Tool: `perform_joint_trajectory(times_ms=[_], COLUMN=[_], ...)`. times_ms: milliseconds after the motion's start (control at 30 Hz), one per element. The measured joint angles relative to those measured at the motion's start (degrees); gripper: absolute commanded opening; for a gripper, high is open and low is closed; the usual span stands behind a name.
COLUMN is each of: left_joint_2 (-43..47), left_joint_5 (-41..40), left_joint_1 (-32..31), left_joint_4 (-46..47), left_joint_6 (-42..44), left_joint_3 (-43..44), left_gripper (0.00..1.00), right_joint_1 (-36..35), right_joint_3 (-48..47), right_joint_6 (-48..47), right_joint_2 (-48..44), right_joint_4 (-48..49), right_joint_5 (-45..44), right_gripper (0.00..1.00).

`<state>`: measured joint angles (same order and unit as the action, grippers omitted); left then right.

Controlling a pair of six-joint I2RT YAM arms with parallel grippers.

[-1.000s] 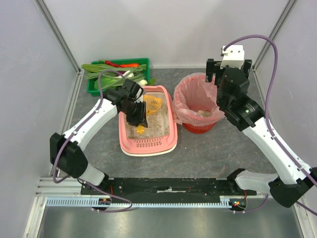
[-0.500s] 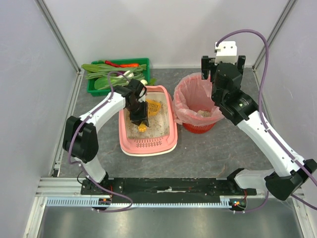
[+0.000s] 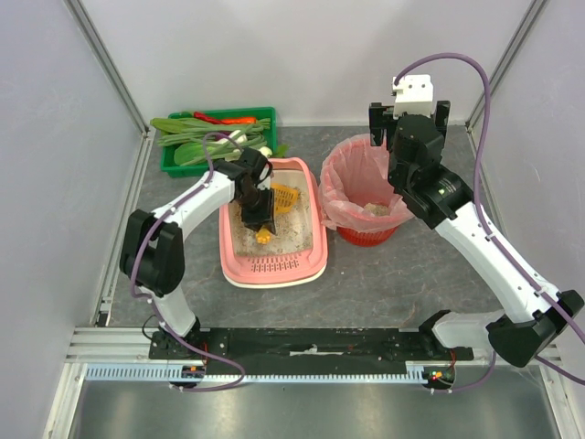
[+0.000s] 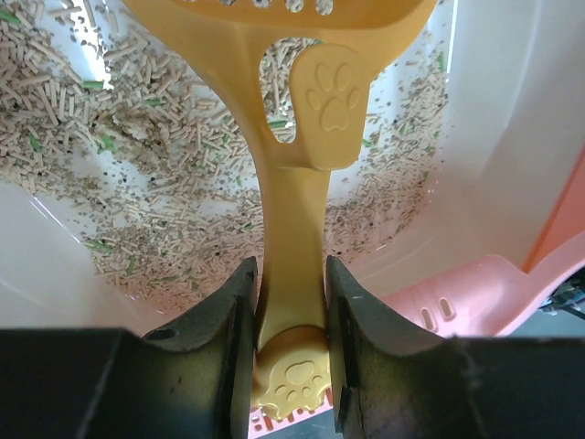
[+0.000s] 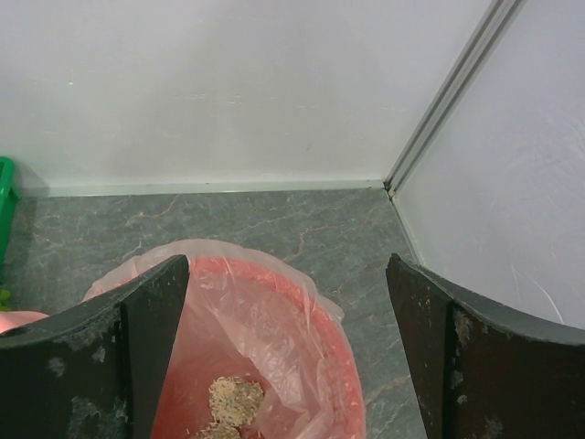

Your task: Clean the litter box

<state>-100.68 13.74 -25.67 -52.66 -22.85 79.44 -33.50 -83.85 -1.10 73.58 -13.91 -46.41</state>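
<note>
The pink litter box (image 3: 315,240) lies left of centre, holding beige pellet litter (image 4: 137,183) and with its slotted ledge (image 3: 279,266) at the near end. My left gripper (image 3: 257,216) is inside the box, shut on the handle of a yellow litter scoop (image 4: 291,197). The scoop's slotted head (image 3: 284,194) lies toward the far end of the box, over the litter. My right gripper (image 5: 288,302) is open and empty, held high over the far rim of the red bin (image 3: 364,233).
The red bin has a pink bag (image 5: 265,320) with clumps of litter (image 5: 236,400) at its bottom. A green crate of vegetables (image 3: 215,135) stands behind the litter box. Grey walls close in at the back and both sides.
My left gripper moved lower in the box and stayed on the scoop handle. My right arm shifted slightly left and back above the bin.
</note>
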Motion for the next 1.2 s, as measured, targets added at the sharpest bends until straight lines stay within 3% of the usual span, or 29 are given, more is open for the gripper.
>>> perform_joint_trajectory(times_ms=[200,267,500,667,700,733,1200], left_joint_2=[-0.2,-0.6,-2.3,-2.9,-2.9,-2.9,-2.8], left_joint_5=[-1.2,-1.5,-2.7,-3.3,-3.4,-3.7,-4.9], left_joint_1=[0.0,0.0,0.0,0.0,0.0,0.0,0.0], left_joint_4=[0.1,0.1,0.4,0.5,0.5,0.6,0.6], left_joint_6=[1.2,1.5,2.9,3.6,3.7,3.9,4.5], left_joint_3=[-1.8,-1.9,-2.7,-3.0,-3.0,-3.0,-3.0], left_gripper=[0.15,0.24,0.36,0.57,0.64,0.78,0.82], right_joint_1=[0.0,0.0,0.0,0.0,0.0,0.0,-0.3], right_joint_3=[0.0,0.0,0.0,0.0,0.0,0.0,0.0], right_joint_6=[0.0,0.1,0.3,0.2,0.2,0.2,0.2], right_joint_2=[0.0,0.0,0.0,0.0,0.0,0.0,0.0], right_joint_4=[0.1,0.1,0.1,0.1,0.1,0.1,0.1], right_joint_5=[0.0,0.0,0.0,0.0,0.0,0.0,0.0], right_gripper=[0.98,0.98,0.98,0.98,0.98,0.98,0.98])
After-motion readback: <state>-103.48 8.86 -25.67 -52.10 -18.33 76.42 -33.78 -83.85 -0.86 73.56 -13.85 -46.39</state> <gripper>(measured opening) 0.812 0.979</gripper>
